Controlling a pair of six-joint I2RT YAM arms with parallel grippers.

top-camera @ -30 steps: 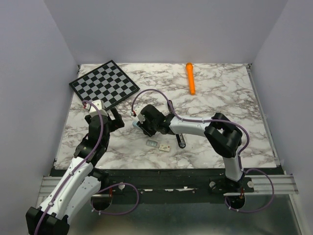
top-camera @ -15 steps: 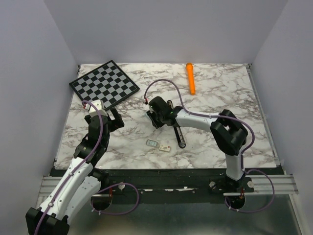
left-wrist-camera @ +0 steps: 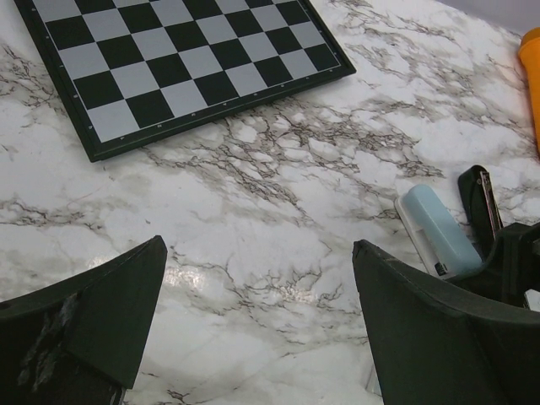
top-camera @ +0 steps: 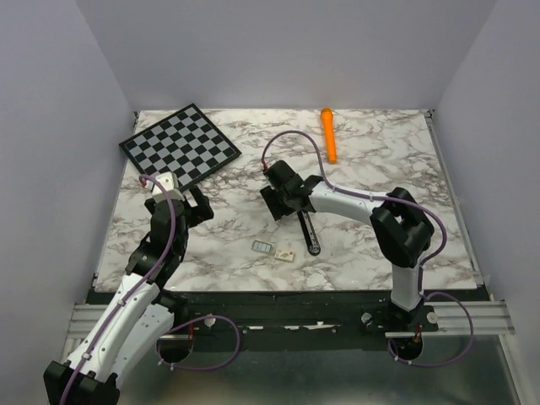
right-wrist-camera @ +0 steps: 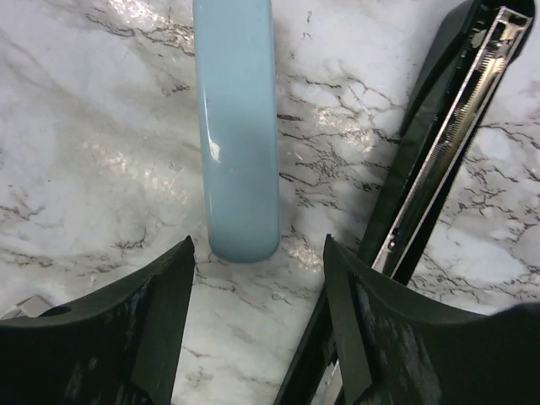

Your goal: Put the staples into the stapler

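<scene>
Top view: the stapler (top-camera: 310,236) lies mid-table. The staples (top-camera: 263,246) lie apart from it, left of its near end. The right gripper (top-camera: 275,202) hangs over its far end.

Left wrist view: the left gripper (left-wrist-camera: 257,253) is spread wide and empty, well left of the stapler (left-wrist-camera: 483,198).

Right wrist view: the right fingers (right-wrist-camera: 160,312) are parted and hold nothing. A blue box (right-wrist-camera: 236,126) lies left of the stapler, whose metal channel is exposed.

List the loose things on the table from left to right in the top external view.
chessboard → staples → white piece → stapler → marker
</scene>
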